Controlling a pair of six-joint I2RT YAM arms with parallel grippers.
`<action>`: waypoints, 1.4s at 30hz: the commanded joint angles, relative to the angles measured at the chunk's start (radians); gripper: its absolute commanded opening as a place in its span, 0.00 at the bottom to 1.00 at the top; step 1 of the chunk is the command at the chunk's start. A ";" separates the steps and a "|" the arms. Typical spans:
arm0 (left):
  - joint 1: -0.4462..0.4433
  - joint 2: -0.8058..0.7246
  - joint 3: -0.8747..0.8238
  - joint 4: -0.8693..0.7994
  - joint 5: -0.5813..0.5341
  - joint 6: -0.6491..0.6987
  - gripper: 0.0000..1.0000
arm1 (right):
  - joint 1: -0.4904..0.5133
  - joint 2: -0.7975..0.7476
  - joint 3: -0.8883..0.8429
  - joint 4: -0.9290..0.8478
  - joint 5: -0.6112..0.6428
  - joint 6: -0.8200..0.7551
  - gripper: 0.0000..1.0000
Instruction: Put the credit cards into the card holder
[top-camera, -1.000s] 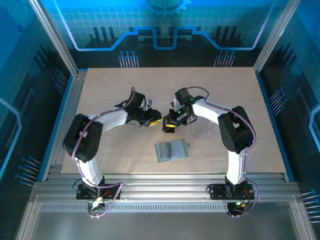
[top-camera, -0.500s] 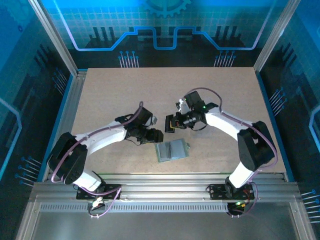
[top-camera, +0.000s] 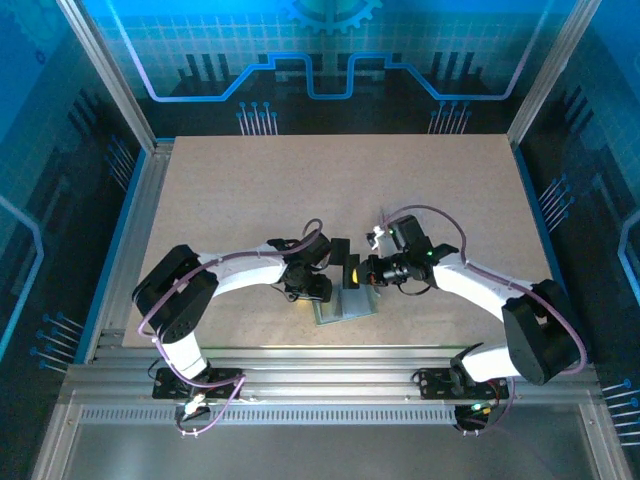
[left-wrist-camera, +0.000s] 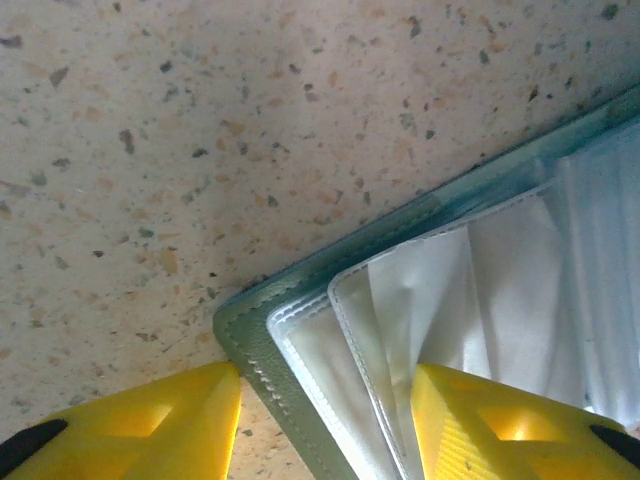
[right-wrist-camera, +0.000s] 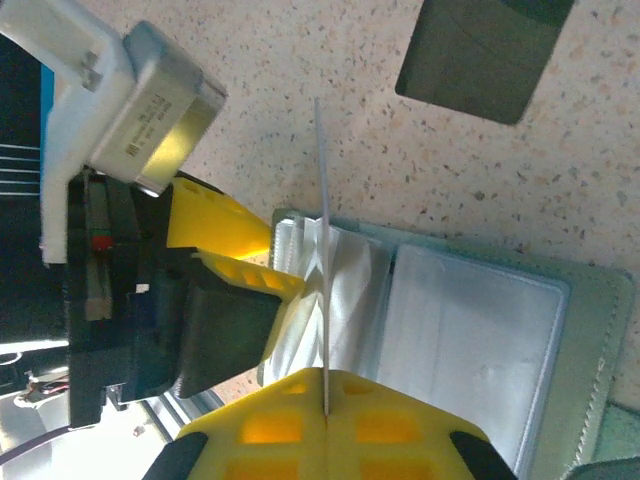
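Observation:
The pale green card holder (top-camera: 356, 304) lies open on the table, its clear sleeves (right-wrist-camera: 340, 290) fanned up. My right gripper (right-wrist-camera: 325, 415) is shut on a thin credit card (right-wrist-camera: 322, 230), seen edge-on and standing upright over the sleeves. A second, dark credit card (right-wrist-camera: 485, 55) lies flat on the table just beyond the holder (right-wrist-camera: 600, 330). My left gripper (left-wrist-camera: 325, 425) is open, its jaws astride the holder's corner (left-wrist-camera: 250, 335). One of its yellow fingers (left-wrist-camera: 500, 415) rests on the sleeves, the other on the table beside the holder. In the top view the two grippers, left (top-camera: 325, 287) and right (top-camera: 355, 272), face each other across the holder.
The speckled tabletop (top-camera: 250, 190) stretches wide behind and to both sides. The metal rail (top-camera: 330, 362) of the near edge runs just in front of the holder. The dark card (top-camera: 340, 248) lies close behind both grippers.
Both arms have come forward to the holder. The right gripper has carried its card over the sleeves, and the left gripper has reached the holder's left corner.

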 joint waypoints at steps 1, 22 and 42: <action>-0.011 0.023 0.007 -0.033 -0.049 -0.027 0.46 | -0.009 -0.008 -0.033 0.065 -0.020 -0.013 0.00; -0.019 0.030 -0.052 0.004 -0.020 -0.063 0.34 | 0.017 0.120 -0.104 0.215 -0.029 0.022 0.00; -0.019 0.030 -0.064 0.012 -0.014 -0.069 0.32 | 0.095 0.158 -0.103 0.237 0.004 0.033 0.00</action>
